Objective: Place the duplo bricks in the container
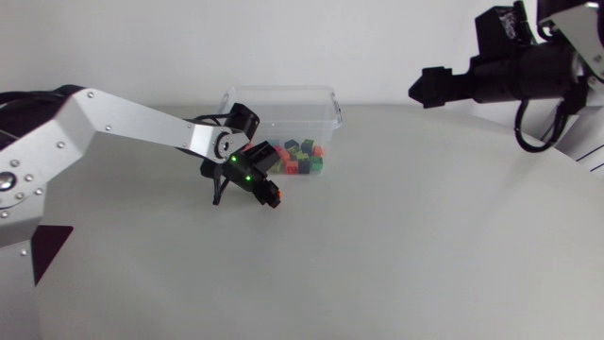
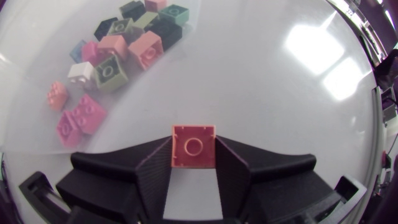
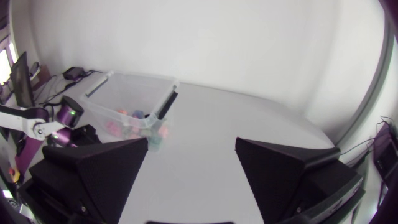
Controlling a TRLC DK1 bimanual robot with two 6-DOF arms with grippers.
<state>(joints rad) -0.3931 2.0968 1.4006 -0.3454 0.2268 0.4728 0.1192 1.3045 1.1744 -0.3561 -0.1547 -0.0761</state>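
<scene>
The clear plastic container (image 1: 283, 106) stands on the white tabletop (image 1: 396, 246) toward its far side, open at the top. Inside it lies a loose heap of duplo bricks (image 1: 297, 159) gathered against the near wall. Through that wall the left wrist view shows them as pink, salmon, olive green, dark green, white and pale blue pieces (image 2: 115, 53), tumbled at all angles and touching one another. The right wrist view shows the same heap (image 3: 134, 127) low in the tub.

The left jaws sit just in front of the container's near wall, low over the tabletop. They are closed to a narrow gap on a red brick (image 2: 194, 146), with one finger (image 2: 155, 174) pressed against each side. The brick's face with a round ring at its middle is turned toward the wrist camera. In the head view the red brick (image 1: 274, 196) shows at the tip of the left arm (image 1: 132, 127).

The right jaws hang well apart from the container, up at the far right. Their fingers (image 3: 106, 168) are spread wide with nothing between them.
</scene>
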